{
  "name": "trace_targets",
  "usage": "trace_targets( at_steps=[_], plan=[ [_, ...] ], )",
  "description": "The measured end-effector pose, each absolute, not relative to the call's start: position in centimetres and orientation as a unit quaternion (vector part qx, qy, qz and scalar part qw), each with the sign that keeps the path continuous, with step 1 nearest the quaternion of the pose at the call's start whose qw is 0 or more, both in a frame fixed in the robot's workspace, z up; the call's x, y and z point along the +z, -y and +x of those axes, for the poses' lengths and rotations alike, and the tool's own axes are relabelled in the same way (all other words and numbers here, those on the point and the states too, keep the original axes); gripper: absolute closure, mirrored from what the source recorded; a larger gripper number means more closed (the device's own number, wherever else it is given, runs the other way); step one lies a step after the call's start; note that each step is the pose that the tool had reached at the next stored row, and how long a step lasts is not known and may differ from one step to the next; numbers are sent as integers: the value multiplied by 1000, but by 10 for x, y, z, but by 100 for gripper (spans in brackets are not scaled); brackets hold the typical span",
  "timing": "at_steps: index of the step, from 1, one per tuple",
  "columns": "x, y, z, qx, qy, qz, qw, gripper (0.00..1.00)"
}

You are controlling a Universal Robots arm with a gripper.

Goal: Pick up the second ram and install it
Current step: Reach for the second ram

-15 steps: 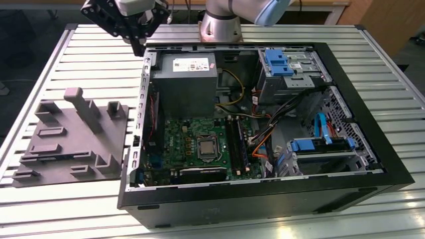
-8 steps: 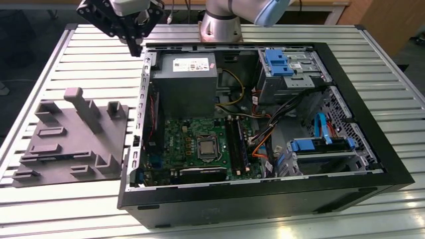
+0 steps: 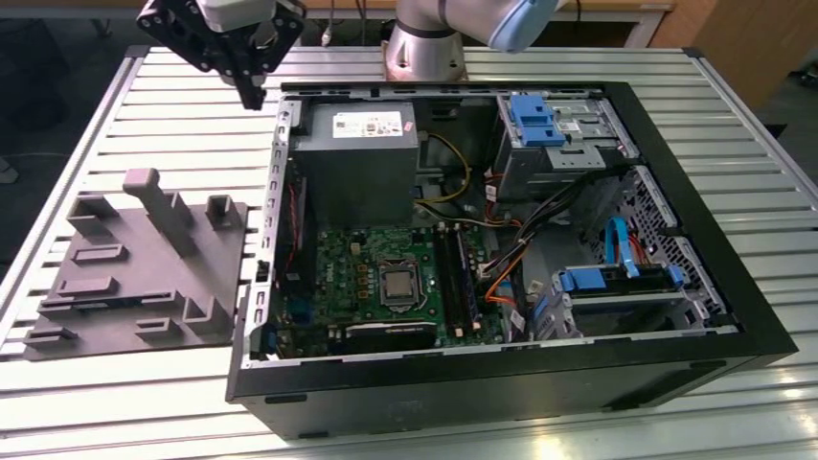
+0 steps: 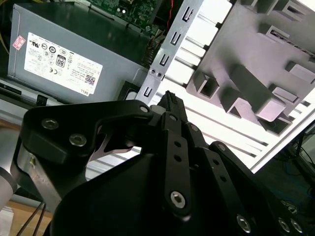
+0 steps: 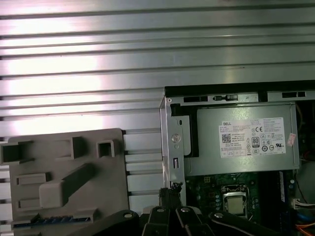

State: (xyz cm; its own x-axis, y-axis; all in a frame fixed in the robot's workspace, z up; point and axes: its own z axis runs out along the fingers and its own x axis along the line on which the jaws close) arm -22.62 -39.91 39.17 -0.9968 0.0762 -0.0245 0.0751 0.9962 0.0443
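The second ram (image 5: 49, 220), a thin dark blue-green memory stick, sat in a slot at one edge of the grey moulded plastic holder (image 5: 110, 196), presumably parked there so its long edge could be pinched. Well apart from it, the black gripper (image 5: 170, 191) hung over the slatted metal table (image 3: 153, 86), just outside the corner of the open black computer case (image 3: 715, 316), by the grey power-supply box (image 3: 354, 153). Its fingers were clenched together on nothing
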Motion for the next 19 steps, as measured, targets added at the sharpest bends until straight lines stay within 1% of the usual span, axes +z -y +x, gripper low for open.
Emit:
trace_targets(
  at_steps=[19],
  plan=[
    [391, 399, -239, 22, -999, 38, 13, 89]
  ],
)
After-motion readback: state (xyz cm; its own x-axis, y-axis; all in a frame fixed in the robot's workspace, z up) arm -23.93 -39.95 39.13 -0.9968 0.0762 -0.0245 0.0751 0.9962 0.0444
